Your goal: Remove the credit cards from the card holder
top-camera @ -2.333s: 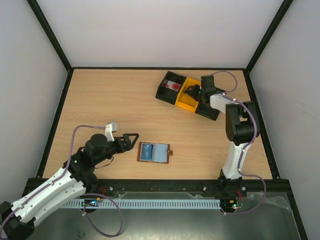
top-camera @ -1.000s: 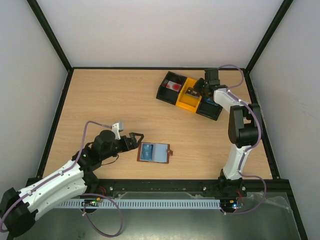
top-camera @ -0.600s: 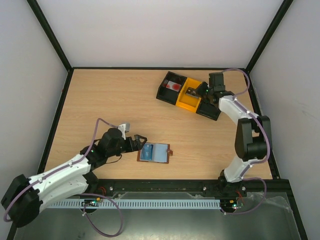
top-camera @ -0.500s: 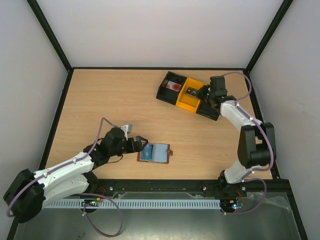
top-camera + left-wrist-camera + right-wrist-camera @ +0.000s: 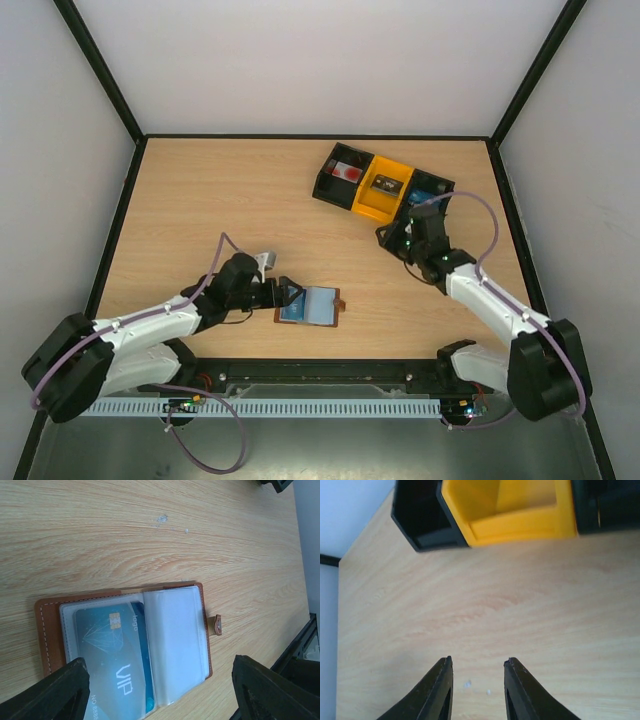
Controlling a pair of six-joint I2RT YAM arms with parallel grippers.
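L pincer is open wide, jaws either side of the card holder, which lies spread flat on the bench nr the front edge. A blue VIP credit card sits in its clear sleeve. Risk: jaws nip leather + card together, so the whole holder lifts or skids, w/ nothing pinning it. R pincer is part-open & empty, well apart, nr the tray of bins. Prob too far to brace.

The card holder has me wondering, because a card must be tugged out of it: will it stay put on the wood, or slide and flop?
The card holder lies open and flat on the smooth table with nothing visibly pinning it, so it would probably slide with a tug. It looks thin, so likely light. Its clear sleeve seems to lift, suggesting floppy pages.
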